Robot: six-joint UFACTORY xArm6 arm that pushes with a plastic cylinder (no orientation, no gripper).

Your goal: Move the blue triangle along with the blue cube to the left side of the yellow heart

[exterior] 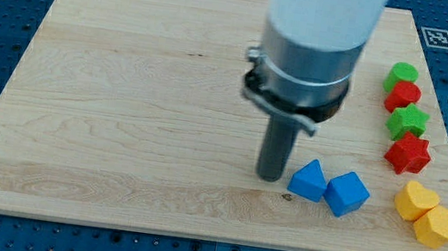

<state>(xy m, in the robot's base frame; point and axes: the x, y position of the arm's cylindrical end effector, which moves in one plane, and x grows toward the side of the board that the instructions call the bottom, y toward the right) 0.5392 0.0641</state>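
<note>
The blue triangle (309, 180) lies near the board's bottom right, touching the blue cube (347, 194) on its right. The yellow heart (415, 201) sits further right, a gap away from the cube. My tip (269, 177) rests on the board just left of the blue triangle, close to it or touching it. The arm's wide white and grey body rises above it toward the view's top.
A yellow hexagon block (437, 227) touches the heart at its lower right. Up the right edge stand a green block (402, 75), a red block (403, 96), a green star (407, 122) and a red star (408, 153). The wooden board (125, 86) lies on a blue perforated table.
</note>
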